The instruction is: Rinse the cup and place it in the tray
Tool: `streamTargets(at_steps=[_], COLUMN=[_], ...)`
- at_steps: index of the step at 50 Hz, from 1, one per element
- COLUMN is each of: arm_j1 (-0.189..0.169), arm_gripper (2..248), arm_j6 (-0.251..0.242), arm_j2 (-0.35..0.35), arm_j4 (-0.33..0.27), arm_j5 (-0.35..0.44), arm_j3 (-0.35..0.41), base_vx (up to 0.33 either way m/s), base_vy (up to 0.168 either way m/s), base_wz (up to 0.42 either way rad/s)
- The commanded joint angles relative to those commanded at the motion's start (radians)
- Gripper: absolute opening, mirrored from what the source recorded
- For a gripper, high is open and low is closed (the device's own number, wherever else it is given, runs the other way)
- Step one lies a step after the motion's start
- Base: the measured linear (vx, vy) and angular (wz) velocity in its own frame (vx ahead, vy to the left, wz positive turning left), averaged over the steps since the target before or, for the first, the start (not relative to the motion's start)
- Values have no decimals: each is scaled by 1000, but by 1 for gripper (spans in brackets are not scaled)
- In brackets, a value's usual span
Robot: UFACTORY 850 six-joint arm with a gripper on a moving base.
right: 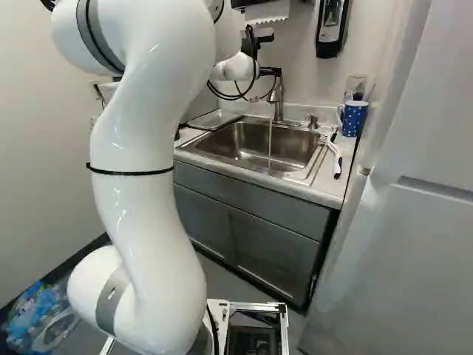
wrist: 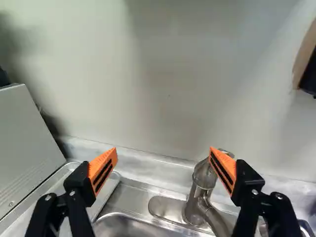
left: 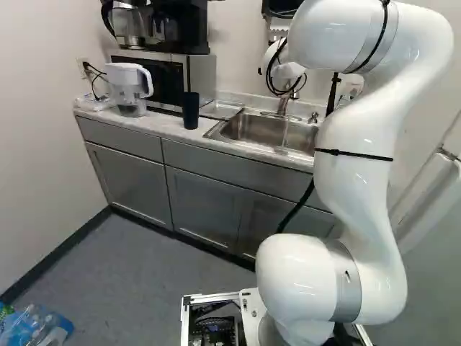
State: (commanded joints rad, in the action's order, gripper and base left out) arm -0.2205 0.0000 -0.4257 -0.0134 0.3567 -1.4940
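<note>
Gripper (right: 275,72): fingers spread, near faucet (right: 278,103)
Water (right: 270,142): running below faucet
Dark cup (left: 190,112): left of faucet
Tray (right: 214,120): left of faucet

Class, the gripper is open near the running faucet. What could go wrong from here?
The gripper might bump the faucet, which looks close to one finger.

Water could run to waste, since the dark cup stands outside the sink.

The robot might mistakenly take the blue mug.
</note>
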Motion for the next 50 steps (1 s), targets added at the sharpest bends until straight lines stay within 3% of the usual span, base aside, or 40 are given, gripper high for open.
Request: streamTargets(at_steps=[50], arm_j1=[-42], arm_gripper=[247], arm_j6=[0], arm_j2=[223], arm_j4=[0], arm_j5=[0], arm_j3=[258], base_vx=[0], base_vy=[0], base_wz=[0])
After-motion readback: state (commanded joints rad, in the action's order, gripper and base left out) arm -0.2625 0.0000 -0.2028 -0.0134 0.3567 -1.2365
